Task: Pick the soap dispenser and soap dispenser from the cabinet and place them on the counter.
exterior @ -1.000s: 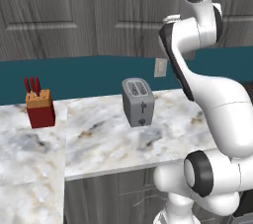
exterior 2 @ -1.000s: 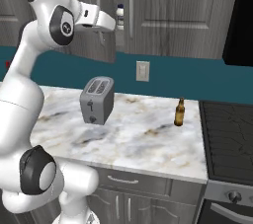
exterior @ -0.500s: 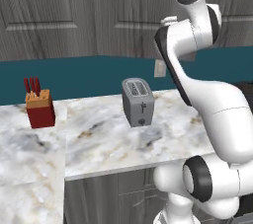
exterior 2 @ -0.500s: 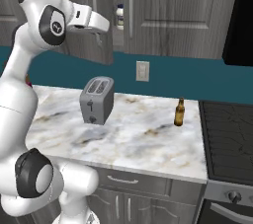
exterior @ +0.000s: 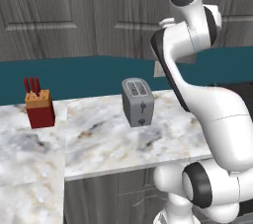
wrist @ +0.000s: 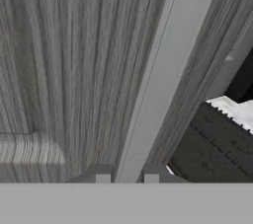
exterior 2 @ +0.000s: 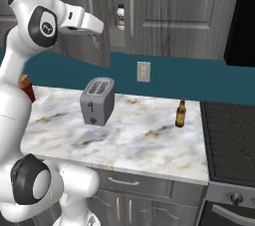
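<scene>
1. The gripper [wrist: 126, 171] is clamped on the silver bar handle [wrist: 158, 75] of the cabinet [exterior 2: 164, 11], its fingertips on either side of the bar
2. The left door [exterior 2: 84, 41] stands partly swung out
3. One soap dispenser [exterior 2: 120, 17] shows through the gap, upright on the shelf inside
4. Below, the counter [exterior 2: 144, 135] carries a toaster [exterior 2: 97, 101] and a brown bottle [exterior 2: 181, 113], well apart

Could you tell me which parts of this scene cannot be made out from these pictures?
- Soap dispenser, right base view: a sliver shows through the cabinet door gap; a second one cannot be made out.
- Fingers, hand view: tips cut off by the bottom edge beside the silver handle.
- Cabinet interior, hand view: dark, with a pale, blurred patch.
- Brown bottle, right base view: label too small to read.
</scene>
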